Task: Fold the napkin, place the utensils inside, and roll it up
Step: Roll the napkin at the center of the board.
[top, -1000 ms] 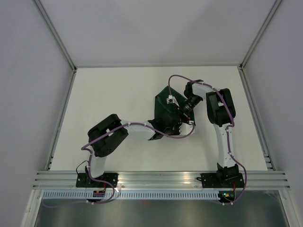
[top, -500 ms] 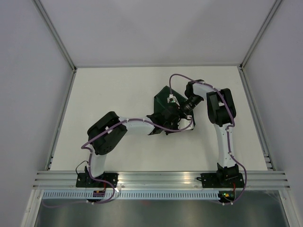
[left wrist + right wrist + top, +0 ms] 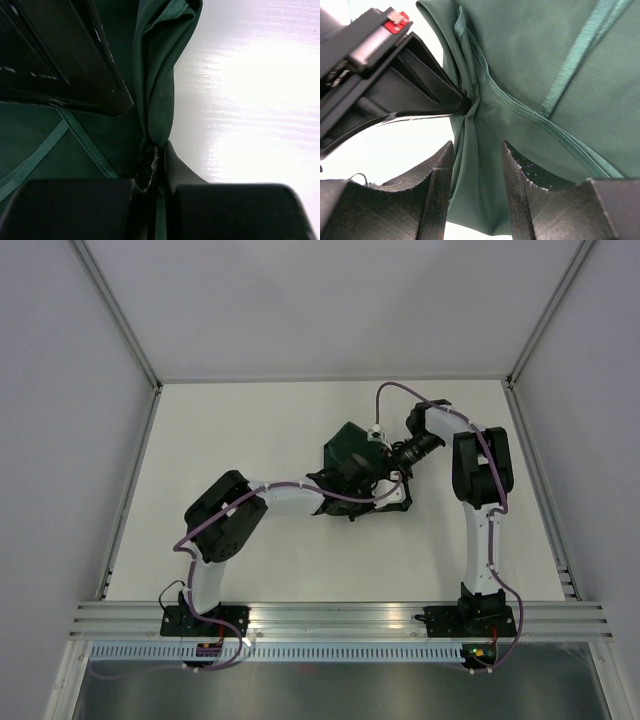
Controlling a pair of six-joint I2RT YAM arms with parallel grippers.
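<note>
napkin edge in left hand

Overhead view; both wrist close-ups on napkin

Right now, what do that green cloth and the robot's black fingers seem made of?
The napkin looks like thin woven fabric, faintly shiny: it drapes in soft folds and has a stitched hem. The fingers of the right gripper look like hard matte black plastic, probably printed: fine ridges and whitish scuffs show along their edges.
</note>
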